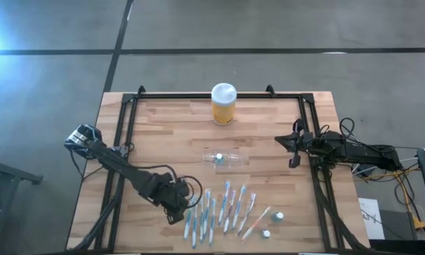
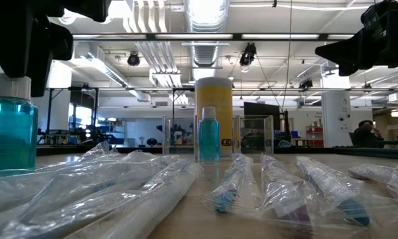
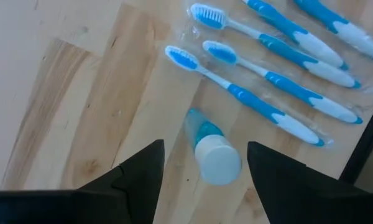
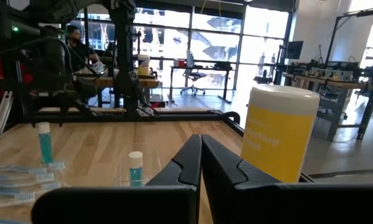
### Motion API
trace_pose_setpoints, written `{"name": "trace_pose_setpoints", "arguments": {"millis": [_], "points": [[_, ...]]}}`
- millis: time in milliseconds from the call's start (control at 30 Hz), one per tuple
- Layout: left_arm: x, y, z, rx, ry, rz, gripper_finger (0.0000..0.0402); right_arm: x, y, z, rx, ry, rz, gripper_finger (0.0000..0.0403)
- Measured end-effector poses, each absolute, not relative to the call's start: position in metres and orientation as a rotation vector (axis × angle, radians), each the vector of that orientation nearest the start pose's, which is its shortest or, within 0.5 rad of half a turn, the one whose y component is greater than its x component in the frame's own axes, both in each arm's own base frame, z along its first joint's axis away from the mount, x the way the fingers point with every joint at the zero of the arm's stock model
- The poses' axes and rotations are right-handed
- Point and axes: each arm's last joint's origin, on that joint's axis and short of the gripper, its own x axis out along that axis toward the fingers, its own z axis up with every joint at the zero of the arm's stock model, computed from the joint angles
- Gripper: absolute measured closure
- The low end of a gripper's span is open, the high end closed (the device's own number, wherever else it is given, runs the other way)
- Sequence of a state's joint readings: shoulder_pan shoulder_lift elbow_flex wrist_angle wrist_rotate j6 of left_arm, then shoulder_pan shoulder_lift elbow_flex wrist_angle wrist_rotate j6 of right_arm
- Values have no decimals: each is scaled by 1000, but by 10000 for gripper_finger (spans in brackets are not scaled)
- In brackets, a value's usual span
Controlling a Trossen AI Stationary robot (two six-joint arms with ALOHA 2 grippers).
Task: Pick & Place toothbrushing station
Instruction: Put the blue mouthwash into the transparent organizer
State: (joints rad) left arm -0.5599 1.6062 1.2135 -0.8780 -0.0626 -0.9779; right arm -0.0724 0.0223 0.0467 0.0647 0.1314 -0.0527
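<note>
The toothbrushing station is a low see-through holder standing mid-table with a small blue bottle in it. It also shows in the low view and the right wrist view. My left gripper is open and points down over another small blue bottle with a white cap. That bottle stands upright on the table, and the gripper's fingers are above it without touching. My right gripper is shut and empty, held above the table's right side, to the right of the holder.
A yellow jar with a white lid stands at the far edge. Several wrapped toothbrushes lie in a row near the front edge, to the right of my left gripper. Two more small bottles are to their right. A black frame runs along the table's edges.
</note>
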Motion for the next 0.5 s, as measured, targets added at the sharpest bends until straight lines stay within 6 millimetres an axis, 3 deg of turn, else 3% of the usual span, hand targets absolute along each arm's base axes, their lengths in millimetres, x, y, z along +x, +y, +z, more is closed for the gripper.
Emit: {"name": "trace_pose_setpoints", "arguments": {"millis": [500], "points": [[264, -165, 220, -447, 1336, 176, 173, 95, -11, 184, -50, -84, -206, 394]]}}
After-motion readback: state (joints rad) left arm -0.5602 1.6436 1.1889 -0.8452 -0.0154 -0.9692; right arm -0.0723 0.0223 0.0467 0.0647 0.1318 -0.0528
